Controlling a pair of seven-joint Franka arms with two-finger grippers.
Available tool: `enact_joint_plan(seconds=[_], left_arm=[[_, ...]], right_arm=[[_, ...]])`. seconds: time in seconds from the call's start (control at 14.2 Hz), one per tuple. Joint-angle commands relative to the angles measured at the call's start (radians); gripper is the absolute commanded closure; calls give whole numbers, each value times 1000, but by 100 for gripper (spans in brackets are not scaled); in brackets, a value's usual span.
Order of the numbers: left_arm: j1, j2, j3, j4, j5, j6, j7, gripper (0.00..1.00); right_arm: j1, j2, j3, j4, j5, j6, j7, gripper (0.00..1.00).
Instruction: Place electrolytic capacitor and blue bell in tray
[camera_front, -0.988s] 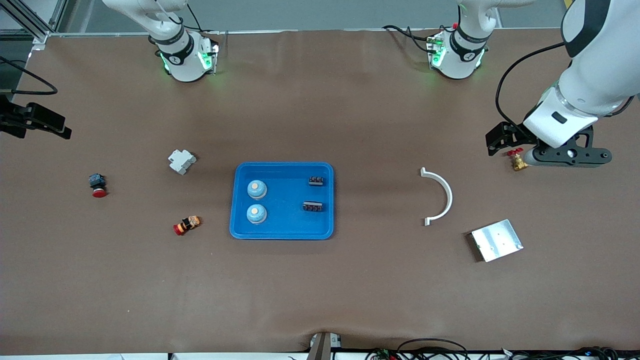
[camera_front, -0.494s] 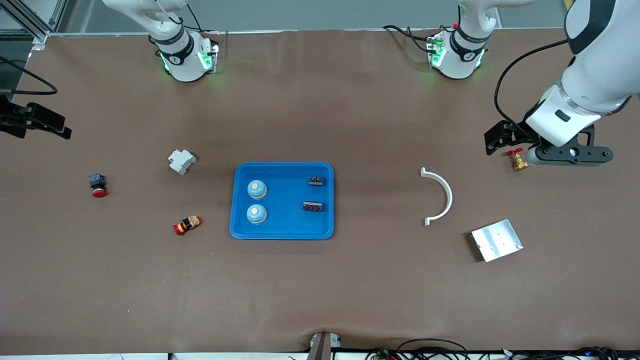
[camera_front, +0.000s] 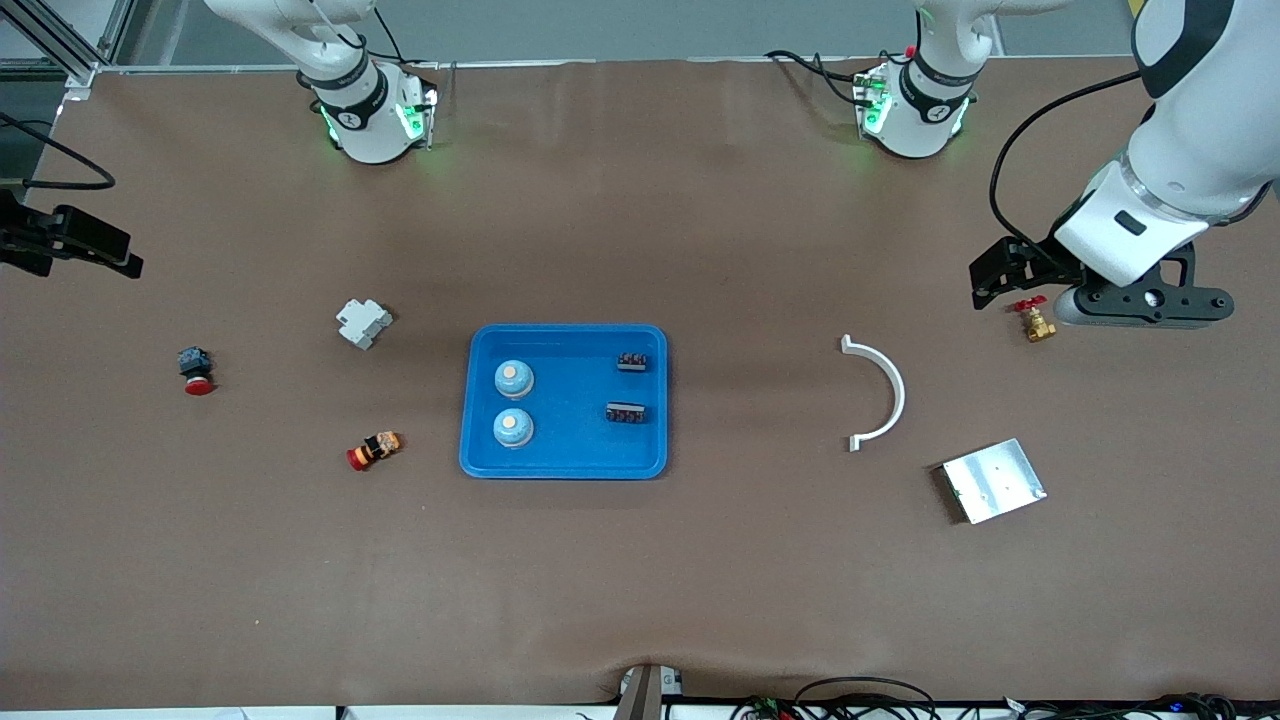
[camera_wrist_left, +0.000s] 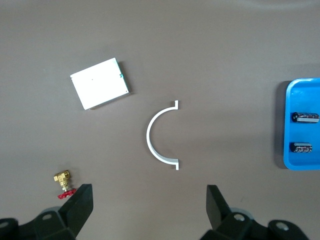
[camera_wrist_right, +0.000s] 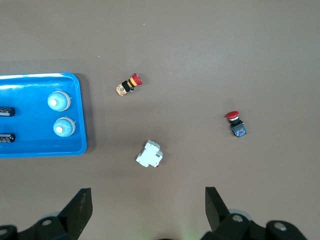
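The blue tray (camera_front: 565, 460) lies mid-table. In it stand two blue bells (camera_front: 514, 378) (camera_front: 513, 427) toward the right arm's end, and two dark electrolytic capacitors (camera_front: 632, 361) (camera_front: 625, 411) toward the left arm's end. My left gripper (camera_front: 1140, 308) hangs open and empty in the air beside a brass valve (camera_front: 1034, 321); from the left wrist, the left gripper (camera_wrist_left: 148, 197) looks at the capacitors (camera_wrist_left: 305, 117) and tray (camera_wrist_left: 296, 92). My right gripper (camera_wrist_right: 147, 200) is open and empty, high over the table; the right wrist view shows the tray (camera_wrist_right: 45, 82), bells (camera_wrist_right: 59, 101) and a capacitor (camera_wrist_right: 6, 111).
A white half-ring (camera_front: 884, 392) and a silver plate (camera_front: 993, 481) lie toward the left arm's end. A white breaker (camera_front: 362, 323), a red push button (camera_front: 195, 371) and a red-orange button (camera_front: 373, 450) lie toward the right arm's end.
The left arm with its open gripper has stayed beside the valve. Nothing on the table has moved.
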Motion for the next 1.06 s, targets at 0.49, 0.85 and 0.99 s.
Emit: enact_joint_plan(seconds=[0.49,0.85,0.99], left_arm=[[3,-4,-26,3,46,-7,-8,0],[3,-4,-27,4,46,-2,-11,0],[3,-3,-29,4,46,1,-11,0]], right_arm=[[-11,-13,6,-4,17,0,-2,0],[-11,-13,6,-4,17,0,-2,0],[-8,-13,6,-4,17,-5,-2,0]])
